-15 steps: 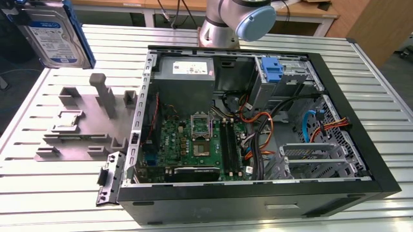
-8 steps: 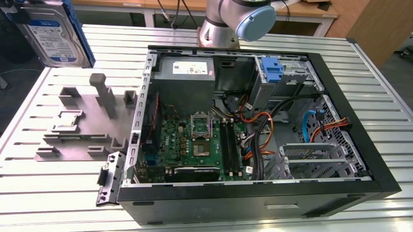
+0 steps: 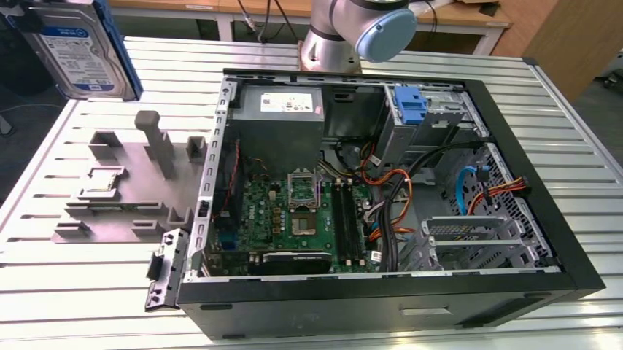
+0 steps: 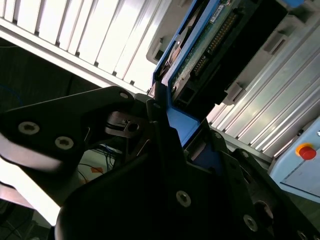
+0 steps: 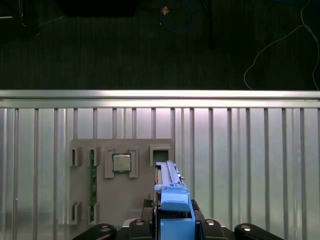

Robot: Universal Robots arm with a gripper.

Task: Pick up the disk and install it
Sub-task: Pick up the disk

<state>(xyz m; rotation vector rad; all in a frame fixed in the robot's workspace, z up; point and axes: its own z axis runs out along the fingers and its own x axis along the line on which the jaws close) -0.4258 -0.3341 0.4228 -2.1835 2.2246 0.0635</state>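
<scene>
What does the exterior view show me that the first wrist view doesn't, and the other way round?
Exterior view: the open computer case, its green motherboard and orange cables. First wrist view: the claw up close and a green circuit strip. Both: the disk that the claw holds, the grey parts holder and the slatted metal table.
</scene>
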